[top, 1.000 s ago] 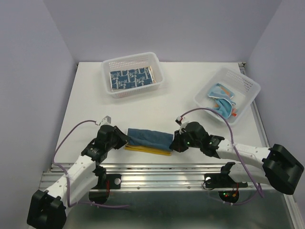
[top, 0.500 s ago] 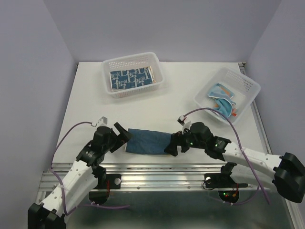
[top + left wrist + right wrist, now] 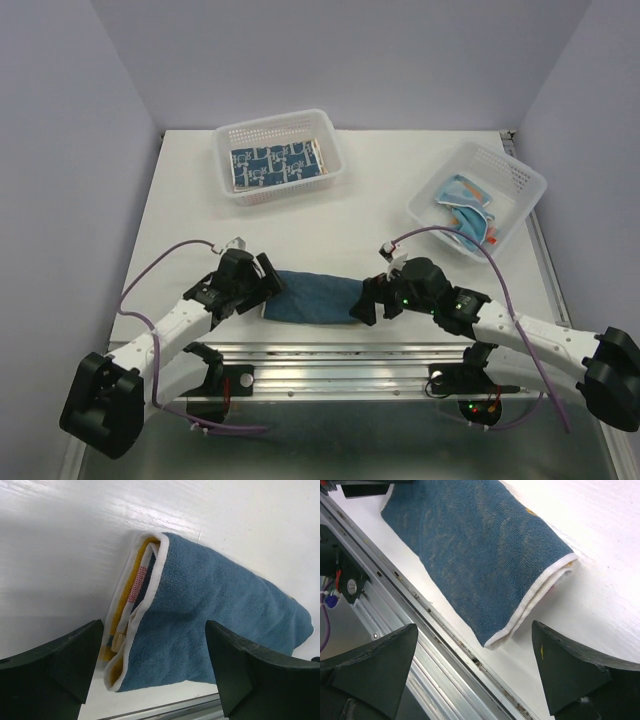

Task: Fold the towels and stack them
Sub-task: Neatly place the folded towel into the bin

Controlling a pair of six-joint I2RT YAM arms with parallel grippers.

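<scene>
White bench (image 3: 190, 210), perforated white plastic basket (image 3: 228, 140) holding navy patterned towel (image 3: 275, 163), second white basket (image 3: 522, 180) holding crumpled light-blue towel (image 3: 465, 203), left pincer (image 3: 268, 283) and right pincer (image 3: 364, 301) gaping, flanking folded blue terry towel (image 3: 315, 297)

No readable text, labels or numbers anywhere.

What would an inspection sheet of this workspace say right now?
Surface: white table, bare parts look clean.
Job's things: folded blue towel lies at the near edge; navy patterned towel flat in the far basket; light blue towel crumpled in the right basket.
Clutter: nothing seen.
End effectors: left end effector open at the folded towel's left end; right end effector open at its right end; neither grips it.
Cables: purple cables loop off both arms, clear of the folded towel.
Surroundings: pale walls; metal rail at the near edge.
</scene>
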